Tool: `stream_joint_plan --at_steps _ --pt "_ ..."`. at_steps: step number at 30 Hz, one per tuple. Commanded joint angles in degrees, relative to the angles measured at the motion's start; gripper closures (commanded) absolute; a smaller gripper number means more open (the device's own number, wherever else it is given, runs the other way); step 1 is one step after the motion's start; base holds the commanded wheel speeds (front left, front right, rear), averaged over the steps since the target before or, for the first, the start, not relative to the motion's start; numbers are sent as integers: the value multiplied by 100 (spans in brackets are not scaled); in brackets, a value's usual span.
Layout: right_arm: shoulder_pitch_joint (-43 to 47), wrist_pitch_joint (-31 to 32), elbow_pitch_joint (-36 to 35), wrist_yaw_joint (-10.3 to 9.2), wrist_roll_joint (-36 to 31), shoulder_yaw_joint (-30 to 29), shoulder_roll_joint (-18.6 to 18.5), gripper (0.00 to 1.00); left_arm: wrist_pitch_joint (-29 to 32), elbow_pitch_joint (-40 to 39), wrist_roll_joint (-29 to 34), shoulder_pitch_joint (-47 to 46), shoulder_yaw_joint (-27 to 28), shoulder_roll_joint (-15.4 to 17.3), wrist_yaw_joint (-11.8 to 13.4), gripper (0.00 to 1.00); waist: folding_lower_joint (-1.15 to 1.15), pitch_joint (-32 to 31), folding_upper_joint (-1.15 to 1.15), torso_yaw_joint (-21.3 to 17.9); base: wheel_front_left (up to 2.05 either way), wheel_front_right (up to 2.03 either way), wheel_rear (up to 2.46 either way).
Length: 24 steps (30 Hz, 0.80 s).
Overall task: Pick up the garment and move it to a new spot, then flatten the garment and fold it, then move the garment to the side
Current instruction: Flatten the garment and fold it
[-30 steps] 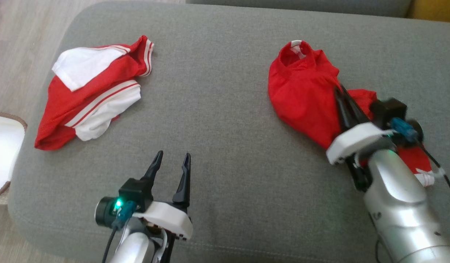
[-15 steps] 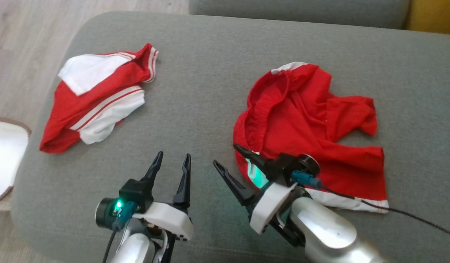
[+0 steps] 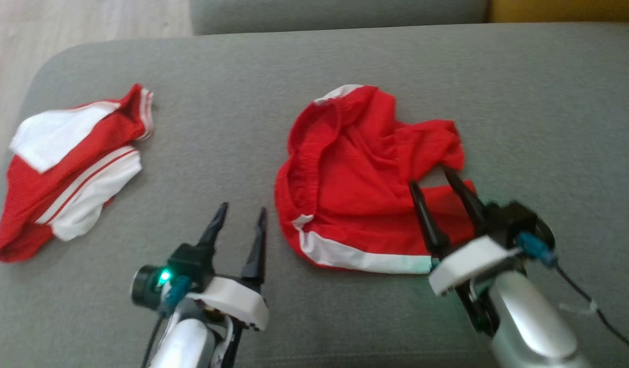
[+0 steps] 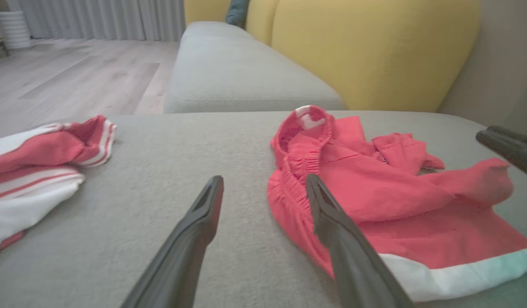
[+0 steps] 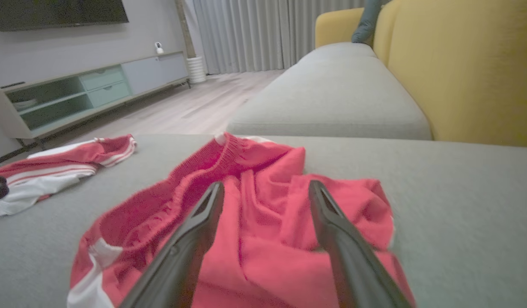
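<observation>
**Judged relocation done, flattening due**

Noted red shorts (image 3: 365,189) crumpled mid sofa cushion (image 3: 217,128), waistband toward left, legs bunched right, long axis roughly left–right. Found right tool (image 3: 429,178) spread wide, empty, poised over right leg. Found left tool (image 3: 242,208) likewise wide, just beside waistband. Judged next need: pinching opposite edges, pulling taut.
</observation>
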Motion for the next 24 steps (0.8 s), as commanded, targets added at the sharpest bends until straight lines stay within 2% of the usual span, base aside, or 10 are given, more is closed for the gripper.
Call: stream_joint_plan --at_steps 1,6,13,17,24 --pt "13 -37 -171 36 -121 -31 119 0 -32 -151 125 -285 76 10 -78 0 0 -42 0 -187 0 0 0" --pt "282 -37 -151 36 -327 -364 215 0 -32 117 570 -518 -275 10 -402 0 0 -4 0 -465 0 0 0" --pt "299 -37 -154 36 -402 -491 286 0 -32 782 891 -1008 -466 16 -627 0 0 153 0 -796 0 0 0" --pt "296 -37 -155 36 -412 -538 302 0 -32 1488 912 -1193 -452 16 -610 0 0 195 0 -888 0 0 0" --pt "300 -37 -178 36 -408 -633 309 0 -32 2298 732 -1303 -244 14 -355 0 0 235 0 -906 0 0 0"
